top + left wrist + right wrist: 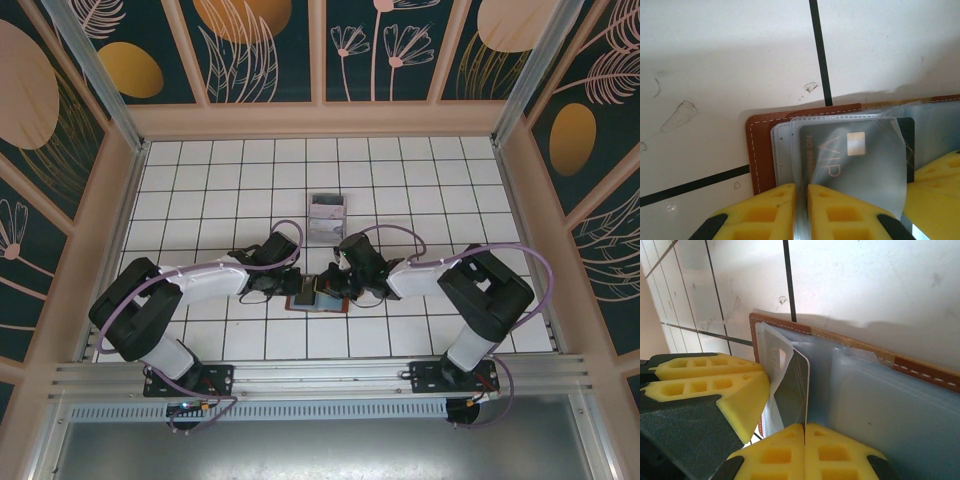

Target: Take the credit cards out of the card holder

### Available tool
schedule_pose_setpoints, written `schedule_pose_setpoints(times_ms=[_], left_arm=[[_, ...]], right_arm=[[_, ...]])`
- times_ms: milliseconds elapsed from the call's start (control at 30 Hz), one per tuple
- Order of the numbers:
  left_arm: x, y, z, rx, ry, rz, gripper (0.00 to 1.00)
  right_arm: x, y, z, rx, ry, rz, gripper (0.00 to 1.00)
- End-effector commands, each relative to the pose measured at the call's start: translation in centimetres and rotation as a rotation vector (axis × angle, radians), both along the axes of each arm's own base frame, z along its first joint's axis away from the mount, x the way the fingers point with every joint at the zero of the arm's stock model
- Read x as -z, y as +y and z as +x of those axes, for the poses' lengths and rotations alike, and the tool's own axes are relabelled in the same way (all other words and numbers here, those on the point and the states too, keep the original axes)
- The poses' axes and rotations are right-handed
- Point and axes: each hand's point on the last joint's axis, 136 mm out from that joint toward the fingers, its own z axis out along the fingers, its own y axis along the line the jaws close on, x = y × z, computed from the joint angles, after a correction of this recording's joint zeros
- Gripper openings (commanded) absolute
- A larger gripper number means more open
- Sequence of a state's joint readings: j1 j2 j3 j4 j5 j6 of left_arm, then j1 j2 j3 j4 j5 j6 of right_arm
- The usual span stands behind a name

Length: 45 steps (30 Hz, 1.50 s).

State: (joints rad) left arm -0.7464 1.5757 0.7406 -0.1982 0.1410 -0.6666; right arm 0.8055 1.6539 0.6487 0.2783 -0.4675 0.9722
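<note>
The card holder lies open on the tiled table, its reddish-brown leather under clear blue-grey sleeves. My left gripper is shut on the edge of one clear sleeve, lifting it. A dark credit card with a chip and "VIP" lettering sits in that sleeve. My right gripper is shut on the near edge of this credit card, which stands partly out of the sleeve. Both grippers meet over the holder, left gripper and right gripper almost touching.
A small clear plastic tray stands one to two tiles behind the holder. The left gripper's yellow fingers crowd close beside the right one. A wooden frame walls the table on three sides.
</note>
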Motion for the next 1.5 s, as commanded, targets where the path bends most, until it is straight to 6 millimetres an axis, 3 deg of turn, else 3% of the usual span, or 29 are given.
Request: schedule_pose_setpoints(times_ms=[0, 500, 633, 1467], left_arm=[[3.4, 2.8, -2.7, 0.004, 0.117, 0.14, 0.16], [3.3, 2.8, -2.9, 0.008, 0.121, 0.137, 0.16], [3.3, 2.7, -2.8, 0.008, 0.119, 0.135, 0.16], [3.2, 3.3, -2.9, 0.001, 0.112, 0.155, 0.18]], right_arm=[[-2.2, 1.4, -0.2, -0.041, -0.031, 0.105, 0.05], [-0.9, 1.8, -0.5, -0.052, 0.012, 0.123, 0.08], [-0.6, 1.5, -0.5, -0.045, 0.013, 0.099, 0.03], [-1.2, -3.9, -1.3, 0.0, -0.023, -0.087, 0.0]])
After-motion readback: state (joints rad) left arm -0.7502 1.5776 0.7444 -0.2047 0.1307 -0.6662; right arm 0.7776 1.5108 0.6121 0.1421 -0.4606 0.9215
